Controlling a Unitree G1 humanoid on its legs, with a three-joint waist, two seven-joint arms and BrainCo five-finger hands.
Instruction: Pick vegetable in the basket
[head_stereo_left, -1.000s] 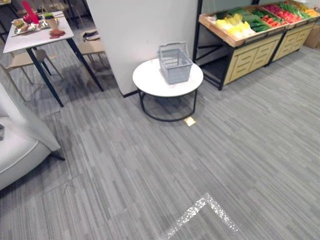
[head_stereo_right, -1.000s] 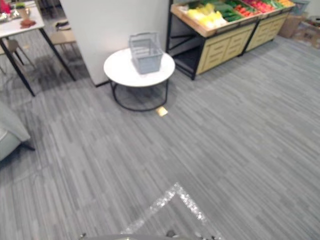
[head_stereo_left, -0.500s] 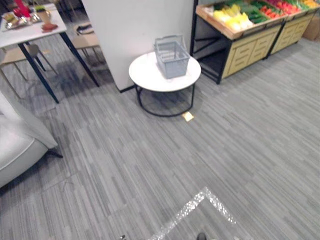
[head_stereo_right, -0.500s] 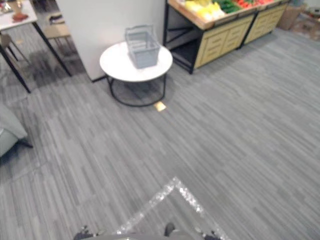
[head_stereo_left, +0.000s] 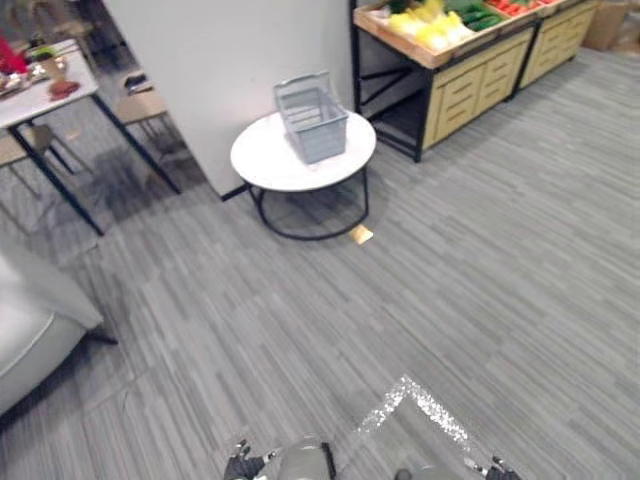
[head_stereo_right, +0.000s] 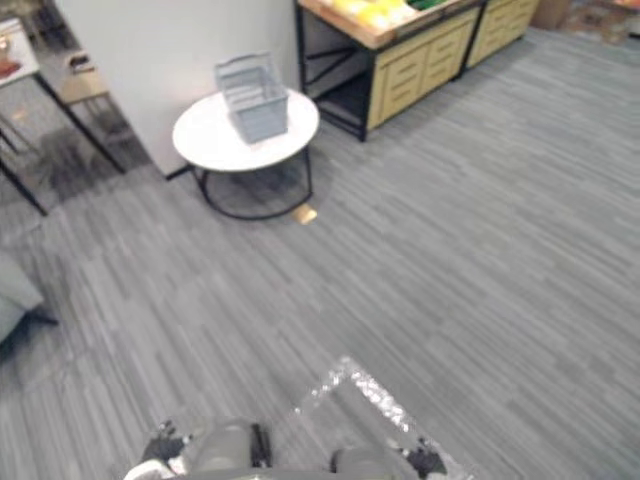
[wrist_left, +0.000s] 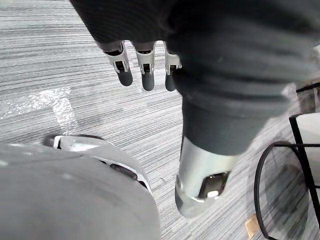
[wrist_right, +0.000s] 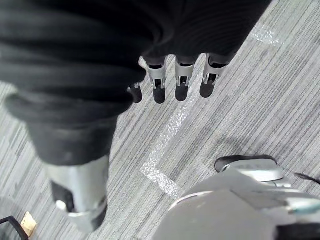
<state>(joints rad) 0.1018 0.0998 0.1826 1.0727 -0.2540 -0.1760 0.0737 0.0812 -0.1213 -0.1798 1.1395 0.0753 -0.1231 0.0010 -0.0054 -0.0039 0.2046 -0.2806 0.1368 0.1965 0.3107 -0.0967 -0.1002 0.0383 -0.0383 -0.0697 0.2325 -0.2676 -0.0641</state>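
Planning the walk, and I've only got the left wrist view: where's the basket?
Observer: The basket stands on a round white table ahead, by the wall.
Operator: Anything in it?
Observer: It looks empty.
Operator: What else is near it?
Observer: A wooden stand of vegetables, right of the table, the yellow ones nearest it.
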